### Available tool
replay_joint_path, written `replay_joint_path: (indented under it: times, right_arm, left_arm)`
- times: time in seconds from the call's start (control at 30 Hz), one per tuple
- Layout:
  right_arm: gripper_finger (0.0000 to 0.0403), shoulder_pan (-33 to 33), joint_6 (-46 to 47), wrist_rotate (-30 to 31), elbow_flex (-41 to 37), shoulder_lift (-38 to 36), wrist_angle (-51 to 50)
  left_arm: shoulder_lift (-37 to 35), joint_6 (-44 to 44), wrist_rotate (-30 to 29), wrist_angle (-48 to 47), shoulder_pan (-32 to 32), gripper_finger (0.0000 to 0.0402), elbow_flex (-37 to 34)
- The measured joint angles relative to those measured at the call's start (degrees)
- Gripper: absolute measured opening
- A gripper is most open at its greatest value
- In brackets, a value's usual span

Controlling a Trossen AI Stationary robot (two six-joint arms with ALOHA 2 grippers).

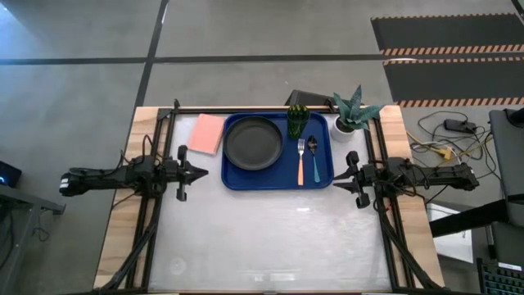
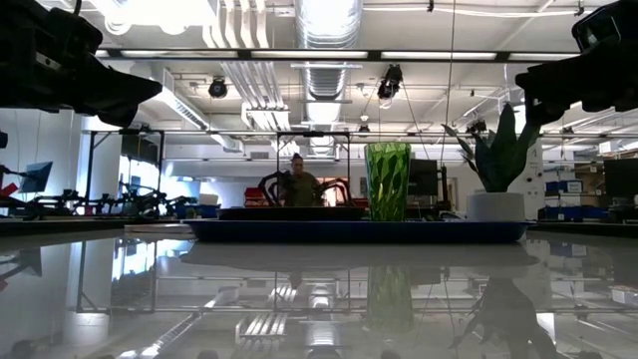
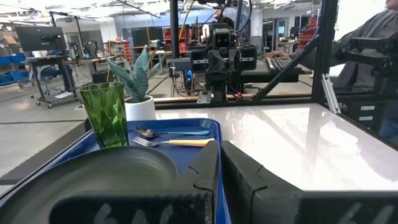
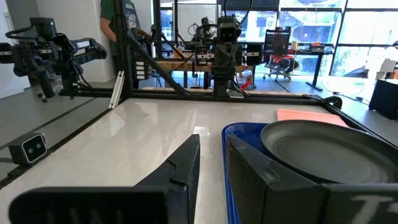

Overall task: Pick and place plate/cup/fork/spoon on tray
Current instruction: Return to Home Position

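The blue tray (image 1: 278, 182) lies at the table's far middle. On it, from left to right, rest the black plate (image 1: 254, 142), the orange-handled fork (image 1: 300, 160) and the teal-handled spoon (image 1: 314, 160). The green cup (image 1: 296, 121) stands upright at the tray's far edge. My left gripper (image 1: 203, 172) hangs empty just left of the tray, fingers shut and pointing right at it (image 3: 219, 149). My right gripper (image 1: 336, 176) hangs empty just right of the tray, pointing left, with a narrow gap between its fingers (image 4: 211, 140).
A flat pink rectangle (image 1: 207, 133) lies left of the tray. A white pot with a spiky plant (image 1: 354, 115) stands at the far right corner. Black frame rails run along the table's left and right sides. The near half of the table is bare and glossy.
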Motion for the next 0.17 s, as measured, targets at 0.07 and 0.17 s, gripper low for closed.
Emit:
replay_joint_path:
  times: [0.07, 0.17]
  right_arm:
    - [0.0068, 0.0, 0.0, 0.0, 0.0, 0.0, 0.0]
    - [0.0068, 0.0, 0.0, 0.0, 0.0, 0.0, 0.0]
  left_arm:
    - [0.0, 0.0, 0.0, 0.0, 0.0, 0.0, 0.0]
    - [0.0, 0.0, 0.0, 0.0, 0.0, 0.0, 0.0]
